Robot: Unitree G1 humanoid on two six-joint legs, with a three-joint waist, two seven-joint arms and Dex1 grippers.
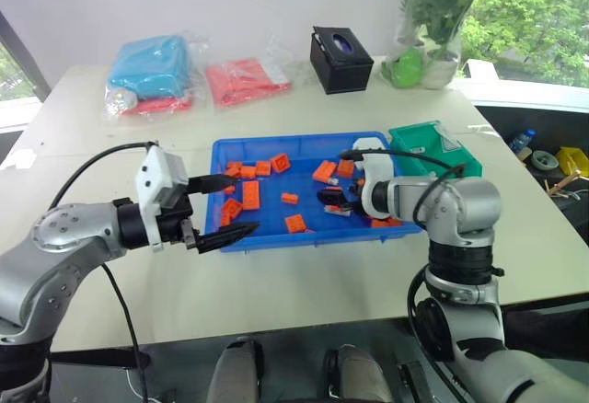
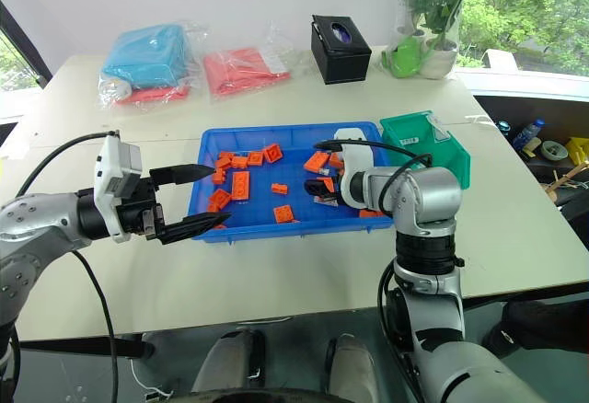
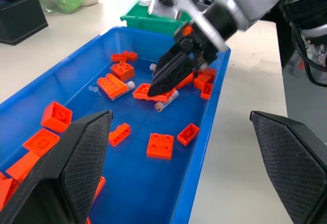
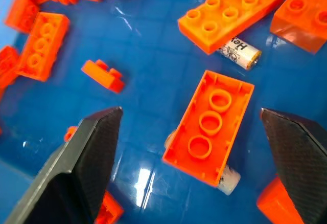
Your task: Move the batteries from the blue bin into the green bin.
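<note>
Item: small silvery-white cylindrical batteries (image 4: 238,50), two countable in the right wrist view, both lying on the floor of the wide shallow bright blue plastic bin (image 1: 276,237) among scattered orange toy bricks (image 1: 250,193); the bricks overlap too much for a firm count, and more batteries may lie hidden beneath them. One battery pokes out from under a long studded brick; the other (image 4: 225,175) is half covered by an upturned orange brick (image 4: 209,127), both its ends showing. Handling, by judgement: light, rigid, smooth and round, so likely to roll or squirt out of a loose pinch; best taken across the middle of the barrel, and the covering brick may need nudging aside first. Destination: one small deep green plastic bin (image 1: 433,145) with a cut-away front, just beside the blue bin's far right corner on the pale counter (image 1: 304,283). Right gripper (image 4: 191,147): jaws spread wide, empty, poised low over the half-covered battery. Left gripper (image 1: 225,207): jaws spread, empty, held at the blue bin's near left edge. Also on the counter: one black tissue box (image 1: 340,58), one light-blue wrapped bundle (image 1: 152,67), one red wrapped bundle (image 1: 244,79).
</note>
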